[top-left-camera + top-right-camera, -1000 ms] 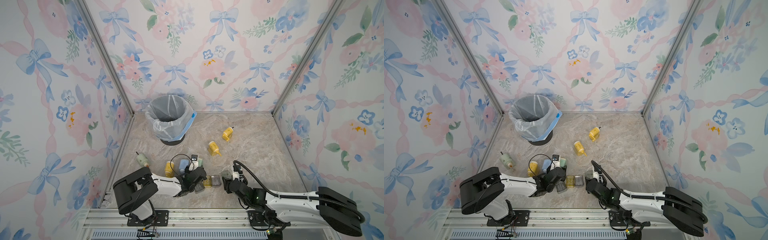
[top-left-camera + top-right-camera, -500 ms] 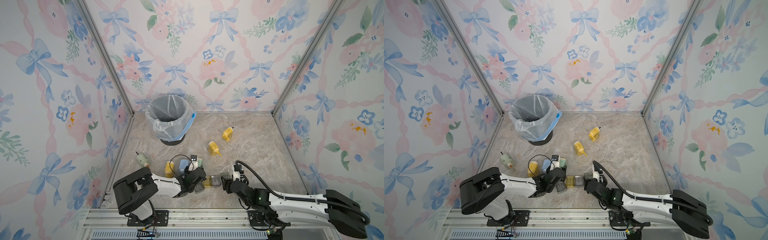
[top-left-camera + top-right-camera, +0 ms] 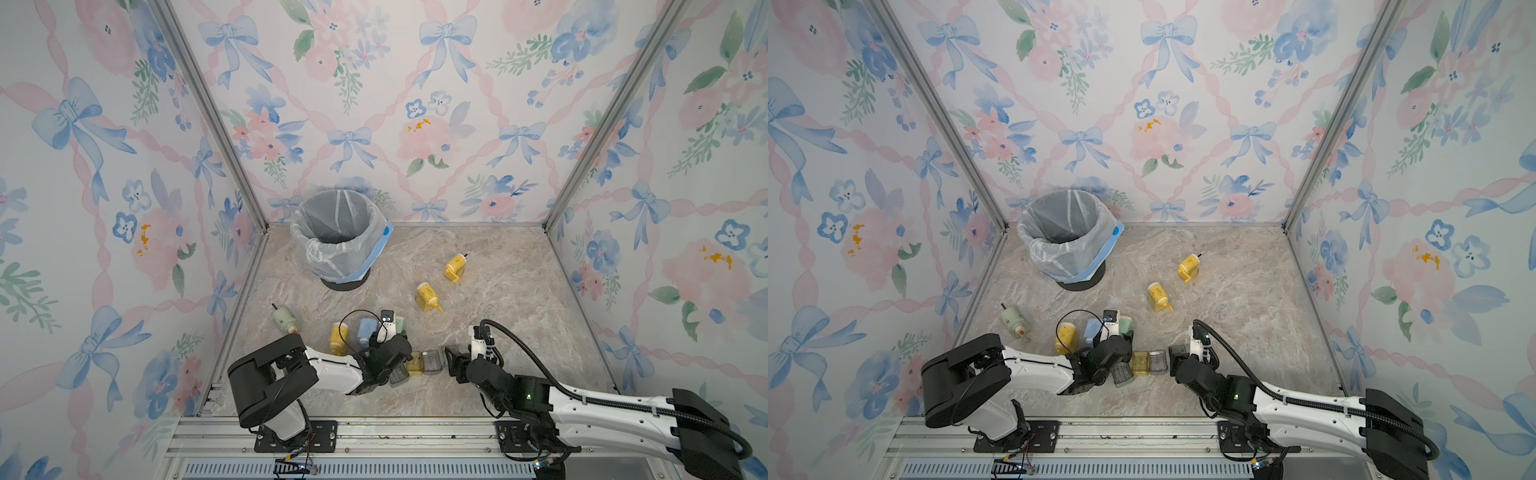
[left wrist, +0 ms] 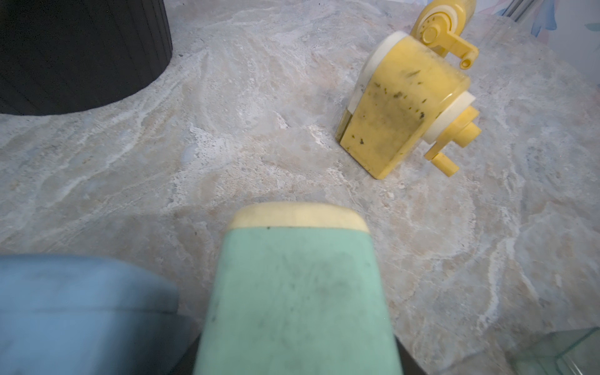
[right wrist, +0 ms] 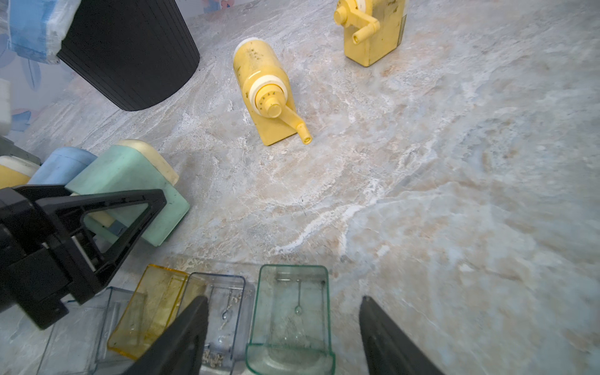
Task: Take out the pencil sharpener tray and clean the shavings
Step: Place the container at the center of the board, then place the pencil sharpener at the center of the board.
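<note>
Now my right gripper (image 5: 283, 300) stands spread, and the green tray (image 5: 292, 311) lies flat on the table (image 5: 454, 194) between its fingers, with a gap on each side. A second ago these jaws were narrower, so I judge that I have just let the tray go. It rests at the end of a row, just beside the clear tray (image 5: 227, 292) and then the yellow tray (image 5: 147, 308). Only faint dust shows in it, while a few shavings (image 5: 212, 357) sit in the clear one. My left gripper (image 3: 395, 344) is pressed on the green sharpener (image 4: 292, 292), which stands just beside the blue sharpener (image 4: 81, 308), as it did before. Compared with the earlier top view, my right forearm lies a little lower toward the front rail and the wrist is almost at the same place. The bin (image 3: 332, 262) and the yellow sharpener (image 5: 269, 94) further out have not moved. For the task this means, I think, that this tray is out and set down — the next move is to draw the right hand back without knocking the row.
</note>
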`<state>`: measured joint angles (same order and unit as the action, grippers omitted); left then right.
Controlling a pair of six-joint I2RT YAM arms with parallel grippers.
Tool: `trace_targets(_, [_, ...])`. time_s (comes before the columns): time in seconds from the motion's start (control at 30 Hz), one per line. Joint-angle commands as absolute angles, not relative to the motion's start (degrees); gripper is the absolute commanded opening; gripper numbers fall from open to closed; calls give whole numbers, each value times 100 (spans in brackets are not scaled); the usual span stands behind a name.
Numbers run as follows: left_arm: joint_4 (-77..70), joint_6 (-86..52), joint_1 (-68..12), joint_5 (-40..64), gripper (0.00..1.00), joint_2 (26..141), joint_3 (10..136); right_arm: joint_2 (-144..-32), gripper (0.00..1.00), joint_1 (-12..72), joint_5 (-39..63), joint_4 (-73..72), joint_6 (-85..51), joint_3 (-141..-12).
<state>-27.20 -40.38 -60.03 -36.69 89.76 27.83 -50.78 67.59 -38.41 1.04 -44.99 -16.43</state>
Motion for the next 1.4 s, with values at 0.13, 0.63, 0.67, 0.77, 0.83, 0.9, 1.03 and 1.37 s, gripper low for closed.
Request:
trace_targets(0.13, [-2717,-4070,-6038,-3719,50,9059,2766,-4916,73,6750,-4067,379,-4458,-1793])
trace_targets(0.63, [-2716,-3973,-6161,-3718,66,9087,2830,-4843,73,6708,-4073,457,-4476,-1784])
trace_targets(0.67, [-2710,-3973,-6161,-3718,67,9088,2829,-4843,73,6700,-4078,457,-4474,-1777])
trace_targets(0.77, [-2721,-3964,-6166,-3718,69,9112,2831,-4827,73,6689,-4078,466,-4481,-1775])
trace_targets(0.83, [-2710,-3968,-6162,-3735,68,9114,2839,-4821,73,6682,-4075,475,-4477,-1775])
trace_targets(0.9, [-2707,-3947,-6166,-3735,68,9082,2861,-4800,73,6680,-4077,490,-4472,-1775])
trace_targets(1.03, [-2712,-3855,-6173,-3753,68,8976,2886,-4781,73,6654,-4077,501,-4470,-1775])
trace_targets(1.37, [-2707,-3563,-6170,-3749,68,8635,2977,-4755,73,6629,-4069,513,-4441,-1802])
